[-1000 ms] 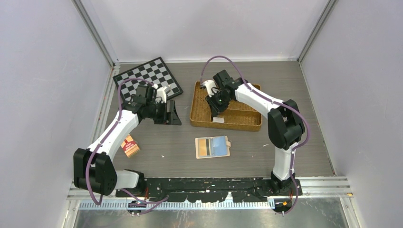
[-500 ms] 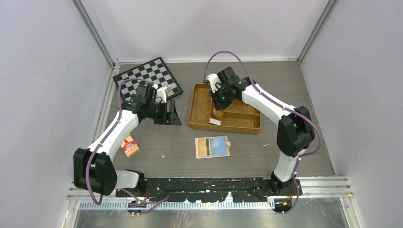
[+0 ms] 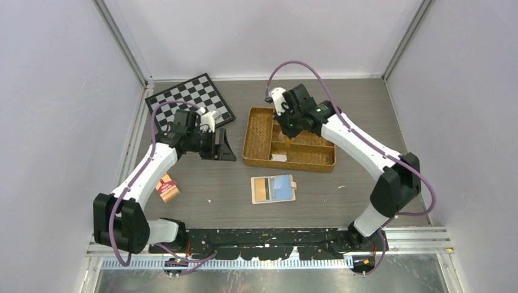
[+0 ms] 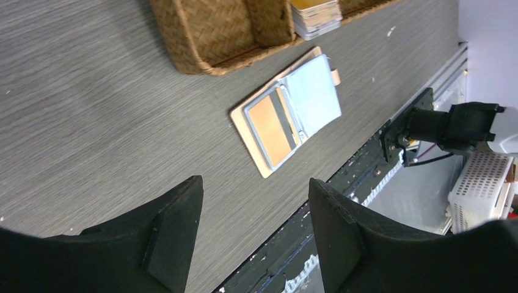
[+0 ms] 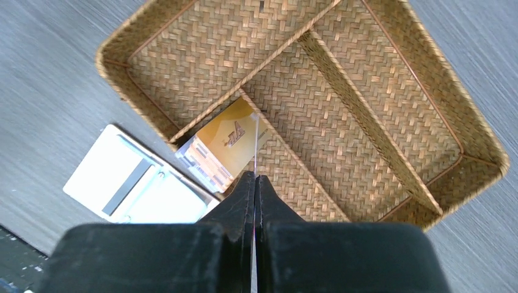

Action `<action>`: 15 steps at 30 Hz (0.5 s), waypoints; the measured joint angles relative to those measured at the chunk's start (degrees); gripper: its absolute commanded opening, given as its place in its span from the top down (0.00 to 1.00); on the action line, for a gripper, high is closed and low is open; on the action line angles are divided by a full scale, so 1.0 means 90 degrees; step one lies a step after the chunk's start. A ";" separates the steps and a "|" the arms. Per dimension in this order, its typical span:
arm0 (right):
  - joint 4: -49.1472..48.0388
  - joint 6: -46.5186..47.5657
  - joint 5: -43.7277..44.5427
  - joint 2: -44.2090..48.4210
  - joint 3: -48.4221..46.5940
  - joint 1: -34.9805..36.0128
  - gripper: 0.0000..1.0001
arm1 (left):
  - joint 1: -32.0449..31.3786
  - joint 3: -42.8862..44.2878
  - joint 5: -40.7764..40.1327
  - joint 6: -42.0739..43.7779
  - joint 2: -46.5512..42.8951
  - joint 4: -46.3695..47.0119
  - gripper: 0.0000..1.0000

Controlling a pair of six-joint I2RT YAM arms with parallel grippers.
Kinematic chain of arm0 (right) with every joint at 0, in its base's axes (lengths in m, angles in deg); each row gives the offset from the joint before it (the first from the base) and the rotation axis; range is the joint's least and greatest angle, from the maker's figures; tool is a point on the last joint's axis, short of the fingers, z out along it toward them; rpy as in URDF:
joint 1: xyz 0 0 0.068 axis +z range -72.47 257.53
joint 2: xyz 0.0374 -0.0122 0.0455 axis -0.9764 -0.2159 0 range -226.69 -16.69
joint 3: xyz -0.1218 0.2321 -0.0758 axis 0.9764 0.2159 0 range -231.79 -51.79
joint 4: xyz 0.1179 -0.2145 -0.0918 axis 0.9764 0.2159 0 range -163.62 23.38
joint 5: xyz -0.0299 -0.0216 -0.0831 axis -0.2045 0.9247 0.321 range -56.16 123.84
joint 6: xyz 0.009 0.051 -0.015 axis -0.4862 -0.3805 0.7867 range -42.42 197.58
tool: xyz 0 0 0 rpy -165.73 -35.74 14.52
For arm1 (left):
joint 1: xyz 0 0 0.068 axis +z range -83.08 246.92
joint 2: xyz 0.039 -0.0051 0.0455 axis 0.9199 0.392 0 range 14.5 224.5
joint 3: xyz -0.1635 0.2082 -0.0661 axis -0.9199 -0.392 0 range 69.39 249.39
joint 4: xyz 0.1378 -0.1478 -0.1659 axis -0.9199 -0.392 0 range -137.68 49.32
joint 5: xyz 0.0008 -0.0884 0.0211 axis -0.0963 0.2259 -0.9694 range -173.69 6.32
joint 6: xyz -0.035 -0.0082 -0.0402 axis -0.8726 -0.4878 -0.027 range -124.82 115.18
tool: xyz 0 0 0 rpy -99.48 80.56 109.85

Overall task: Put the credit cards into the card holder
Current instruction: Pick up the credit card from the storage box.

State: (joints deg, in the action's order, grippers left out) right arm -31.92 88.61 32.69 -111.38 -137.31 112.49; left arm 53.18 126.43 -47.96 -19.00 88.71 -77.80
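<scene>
The card holder (image 3: 273,188) lies open on the table in front of the tray, with an orange-tan card in one sleeve and the other side plain light blue; it also shows in the left wrist view (image 4: 287,116) and the right wrist view (image 5: 134,183). A stack of credit cards (image 5: 223,149) lies in the tray's near compartment (image 3: 278,156). My right gripper (image 5: 255,178) hangs above the tray (image 3: 287,124), shut on a thin card (image 5: 255,143) seen edge-on. My left gripper (image 4: 256,226) (image 3: 223,147) is open and empty, left of the tray.
The woven wicker divided tray (image 3: 256,155) stands behind the card holder. A chessboard (image 3: 189,101) lies at the back left. A small red-brown packet (image 3: 166,187) lies near the left arm's base. The black base rail (image 3: 269,235) runs along the front.
My right gripper has risen out of the tray's near compartment and moved toward the back, with a card in its jaws. The left arm has barely moved.
</scene>
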 measured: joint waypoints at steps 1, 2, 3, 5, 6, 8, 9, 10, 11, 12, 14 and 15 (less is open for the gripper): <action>0.0068 -0.0087 0.0002 0.0163 -0.0005 0.0015 0.99 | -0.0007 -0.0027 0.0087 0.0010 -0.0051 0.0056 0.35; 0.0126 -0.0172 -0.0010 0.0301 -0.0015 0.0017 1.00 | -0.0029 -0.0051 0.0175 0.0022 -0.0117 0.0097 0.35; 0.0197 -0.0250 -0.0032 0.0408 -0.0036 0.0017 0.99 | -0.0063 -0.0075 0.0245 0.0056 -0.0194 0.0138 0.35; 0.0384 -0.0437 -0.0143 0.0636 -0.0092 0.0017 1.00 | -0.0155 -0.0102 0.0401 0.0138 -0.0352 0.0202 0.34; 0.0459 -0.0505 -0.0209 0.0719 -0.0107 0.0017 0.99 | -0.0236 -0.0114 0.0495 0.0165 -0.0430 0.0245 0.34; 0.0646 -0.0709 -0.0488 0.0920 -0.0114 0.0015 0.99 | -0.0435 -0.0143 0.0716 0.0228 -0.0588 0.0367 0.34; 0.0726 -0.0775 -0.0605 0.0988 -0.0117 0.0015 1.00 | -0.0544 -0.0170 0.0845 0.0265 -0.0670 0.0447 0.33; 0.0855 -0.0903 -0.0811 0.1054 -0.0117 0.0012 1.00 | -0.0653 -0.0197 0.0988 0.0287 -0.0760 0.0517 0.33; 0.0933 -0.0984 -0.0984 0.1086 -0.0117 0.0015 1.00 | -0.0733 -0.0223 0.1093 0.0299 -0.0823 0.0576 0.32; 0.1030 -0.1093 -0.1217 0.1107 -0.0117 0.0015 1.00 | -0.0852 -0.0260 0.1236 0.0304 -0.0903 0.0675 0.32; 0.1183 -0.1309 -0.1824 0.1115 -0.0107 0.0015 0.99 | -0.1008 -0.0325 0.1447 0.0301 -0.1013 0.0843 0.32; 0.1207 -0.1443 -0.2227 0.1115 -0.0063 0.0015 0.99 | -0.1100 -0.0364 0.1566 0.0296 -0.1061 0.0928 0.32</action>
State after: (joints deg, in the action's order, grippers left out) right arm -21.06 75.63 12.65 -101.35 -137.87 112.62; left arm 43.28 123.15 -33.86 -16.33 79.16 -69.45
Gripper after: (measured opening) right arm 0.031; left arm 0.678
